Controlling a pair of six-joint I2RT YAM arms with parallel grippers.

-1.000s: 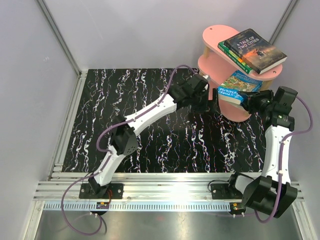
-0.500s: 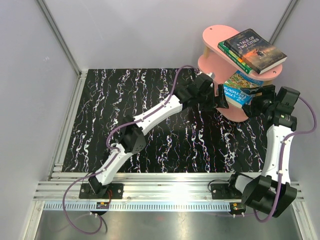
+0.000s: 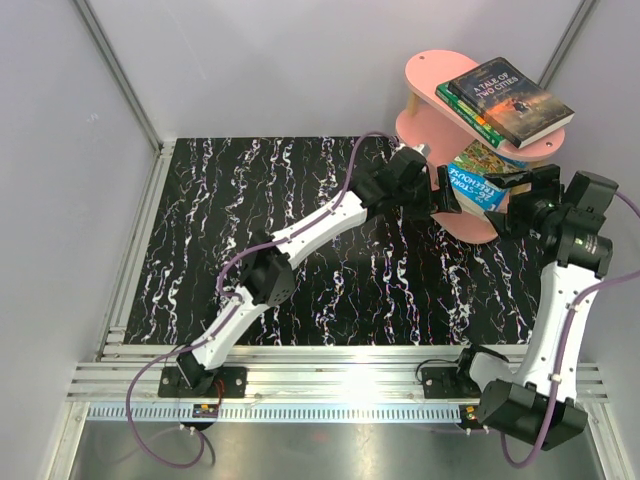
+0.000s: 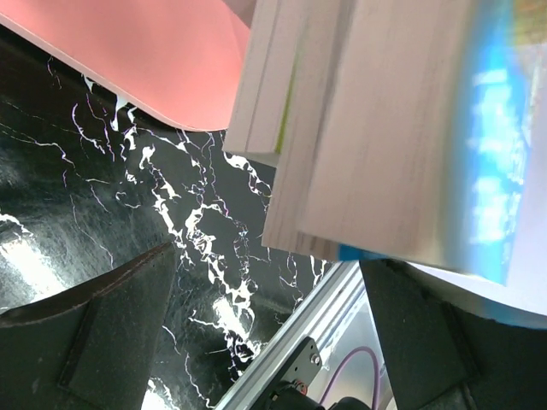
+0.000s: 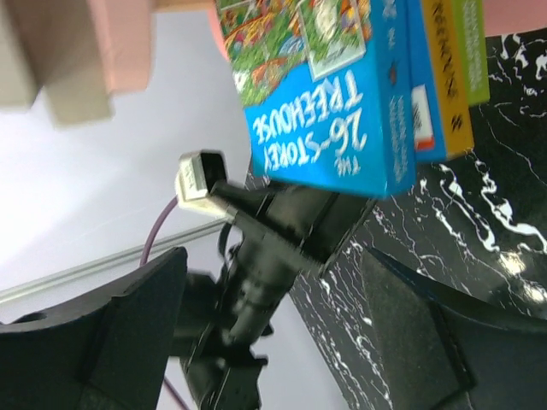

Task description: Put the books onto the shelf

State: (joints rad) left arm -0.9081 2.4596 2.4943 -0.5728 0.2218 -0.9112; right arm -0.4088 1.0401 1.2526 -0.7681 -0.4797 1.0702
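Jaws of the left gripper point(image 3: 443, 191) and right gripper point(image 3: 521, 197) stand wide apart, grasping nothing. Between them the blue Treehouse books point(image 3: 473, 186) lie stacked on a lower tier of the pink shelf point(image 3: 428, 76), overhanging its near edge. A dark grey book point(image 3: 512, 100) tops the stack on the upper tier.

Dark books point(image 3: 505, 100) atop pink shelf point(image 3: 428, 72); blue Treehouse books point(image 3: 478, 185) below

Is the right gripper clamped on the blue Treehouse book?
No. The right gripper has its jaws wide apart, with the blue Treehouse book touching neither.
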